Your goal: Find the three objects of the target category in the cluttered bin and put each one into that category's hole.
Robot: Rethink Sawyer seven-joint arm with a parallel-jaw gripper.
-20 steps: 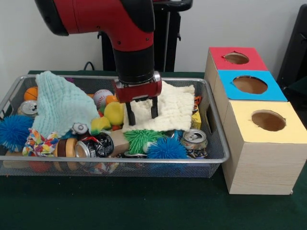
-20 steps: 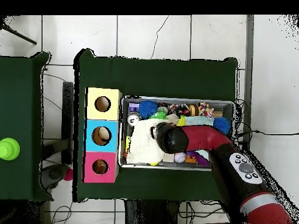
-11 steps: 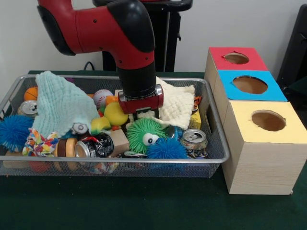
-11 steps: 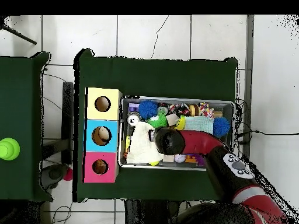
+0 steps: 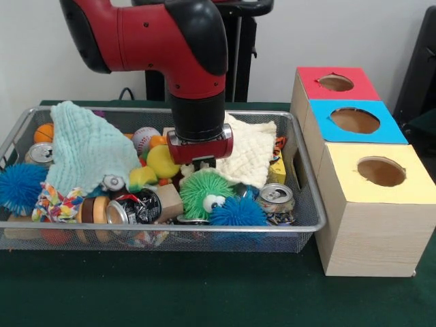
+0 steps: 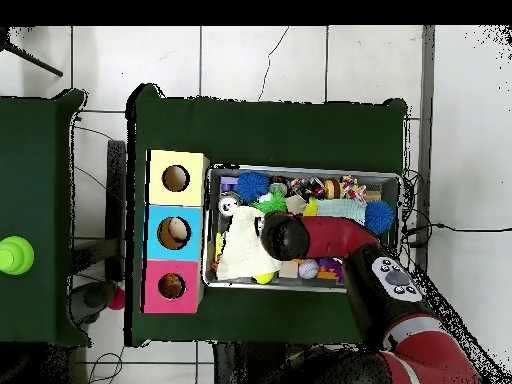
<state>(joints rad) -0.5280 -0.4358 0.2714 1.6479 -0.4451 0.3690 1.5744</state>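
Observation:
My gripper [image 5: 202, 163] is down low in the wire bin [image 5: 310, 197], its tips hidden between a cream cloth [image 5: 253, 153] and a green fuzzy toy with an eye [image 5: 204, 192]. The cream cloth's left edge bunches against the gripper. In the overhead view the gripper [image 6: 270, 232] sits at the edge of the cream cloth [image 6: 238, 252]. A blue fuzzy ball [image 5: 235, 212] lies in front of the green toy. To the bin's right stand three boxes with holes: red [image 5: 335, 82], blue [image 5: 354, 120] and yellow [image 5: 381, 171].
A mint cloth [image 5: 88, 150] covers the bin's left part. Around it lie a second blue fuzzy ball [image 5: 17, 187], a baseball [image 5: 145, 137], a yellow toy [image 5: 162, 162], an orange ball [image 5: 44, 133] and crushed cans [image 5: 276, 197]. The arm's red elbow looms over the bin.
The gripper dropped from above the cream cloth into the bin. The cloth drew back and to the right, uncovering the green fuzzy toy.

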